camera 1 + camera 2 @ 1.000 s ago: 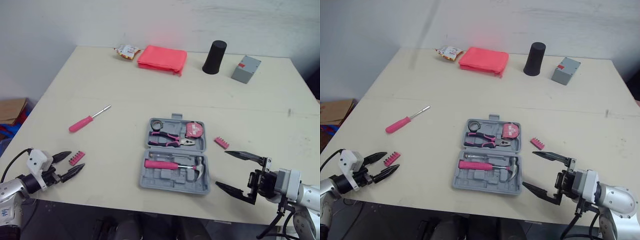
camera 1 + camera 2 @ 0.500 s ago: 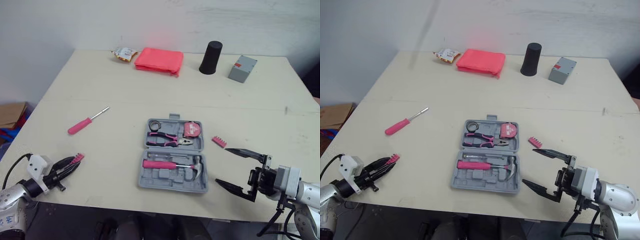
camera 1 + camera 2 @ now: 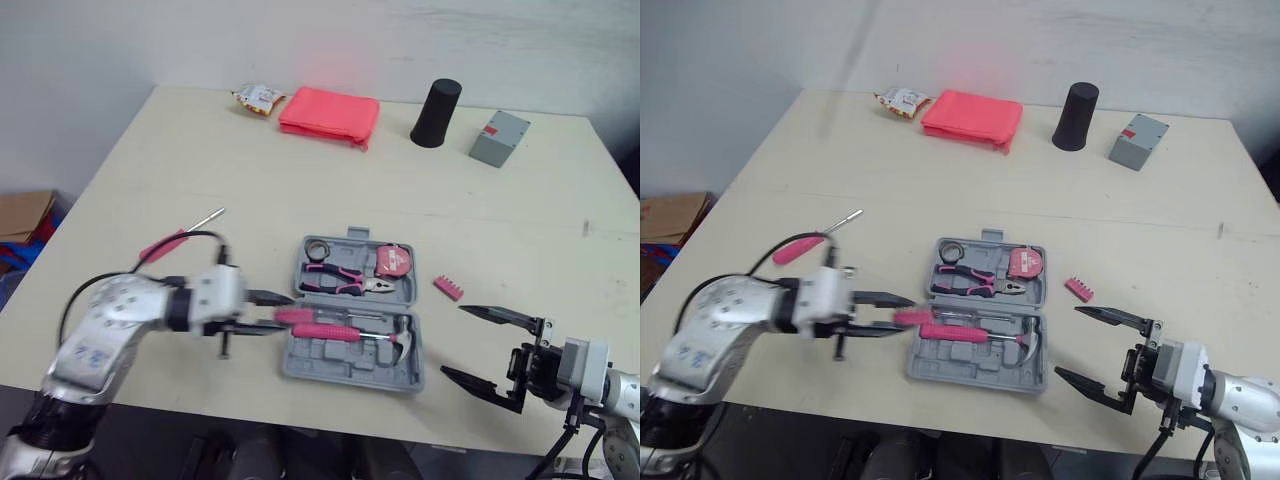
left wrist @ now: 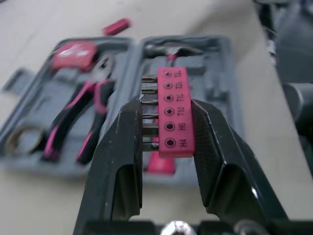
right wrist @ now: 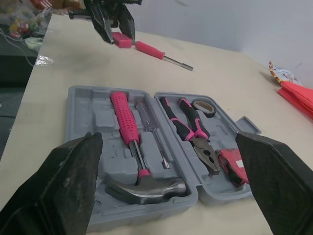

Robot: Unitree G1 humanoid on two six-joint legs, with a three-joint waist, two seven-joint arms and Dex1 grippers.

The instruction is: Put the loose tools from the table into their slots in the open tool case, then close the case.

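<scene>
The grey tool case (image 3: 352, 352) lies open near the table's front, holding a pink-handled hammer (image 3: 340, 331), pliers (image 3: 345, 281), a tape measure (image 3: 391, 261) and a tape roll. My left gripper (image 3: 268, 313) is shut on a pink bit holder (image 4: 174, 112) and hovers at the case's left edge, over the front half. A pink screwdriver (image 3: 165, 243) lies on the table to the left, partly behind my left arm. A second pink bit strip (image 3: 448, 288) sits just right of the case. My right gripper (image 3: 451, 340) stands open and empty near the case's front right corner.
Along the far edge lie a snack packet (image 3: 256, 98), a folded red cloth (image 3: 328, 113), a black cylinder (image 3: 436, 100) and a grey box (image 3: 497, 137). A cardboard box (image 3: 22, 215) stands on the floor beyond the table's left edge.
My left gripper closed on the bit holder at the front left of the table, then carried it right to the case's left edge. The right gripper has stayed open and nearly still.
</scene>
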